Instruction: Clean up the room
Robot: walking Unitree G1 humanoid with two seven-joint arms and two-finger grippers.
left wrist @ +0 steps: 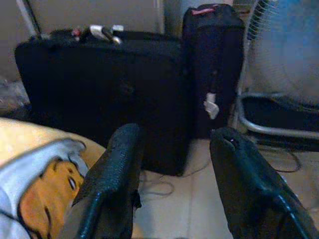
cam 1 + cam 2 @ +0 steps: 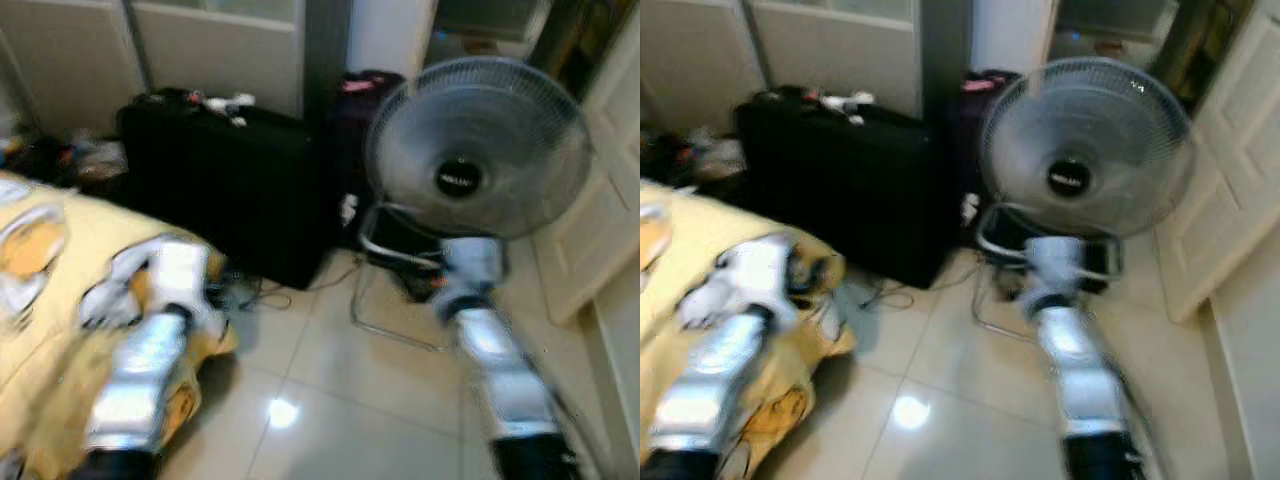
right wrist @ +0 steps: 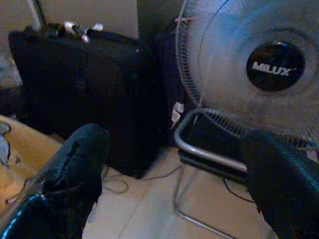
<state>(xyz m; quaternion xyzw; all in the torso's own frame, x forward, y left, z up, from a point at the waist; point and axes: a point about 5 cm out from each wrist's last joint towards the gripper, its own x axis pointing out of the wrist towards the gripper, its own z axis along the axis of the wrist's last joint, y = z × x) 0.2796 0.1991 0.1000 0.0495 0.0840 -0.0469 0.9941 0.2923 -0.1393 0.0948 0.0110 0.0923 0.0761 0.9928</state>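
Both grippers are spread wide with nothing between the fingers: the left gripper hangs over the edge of the yellow blanket, and the right gripper points at the floor fan. Beyond the fingers stand a large black suitcase and a smaller dark bag, with thin cables on the tiled floor below. The picture is blurred, so I judge the robot is walking; it should stop before reaching, and keep clear of the fan.
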